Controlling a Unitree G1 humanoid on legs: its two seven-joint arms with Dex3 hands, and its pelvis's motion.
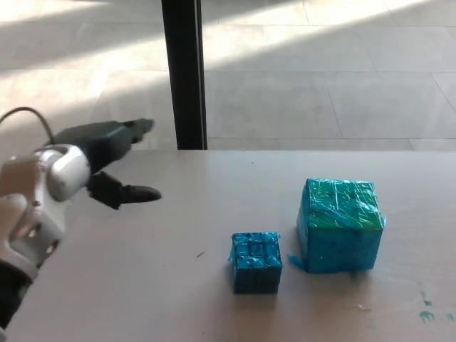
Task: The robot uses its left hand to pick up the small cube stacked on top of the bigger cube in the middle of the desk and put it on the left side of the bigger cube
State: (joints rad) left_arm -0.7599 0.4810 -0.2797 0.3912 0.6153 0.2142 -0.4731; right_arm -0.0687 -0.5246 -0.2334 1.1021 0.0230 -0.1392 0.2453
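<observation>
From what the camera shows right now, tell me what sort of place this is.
Probably an indoor lab or office test space: a plain pale desk holding two taped cubes stands on a floor of large grey tiles, beside a black post, with sunlight falling across the tiles.
</observation>
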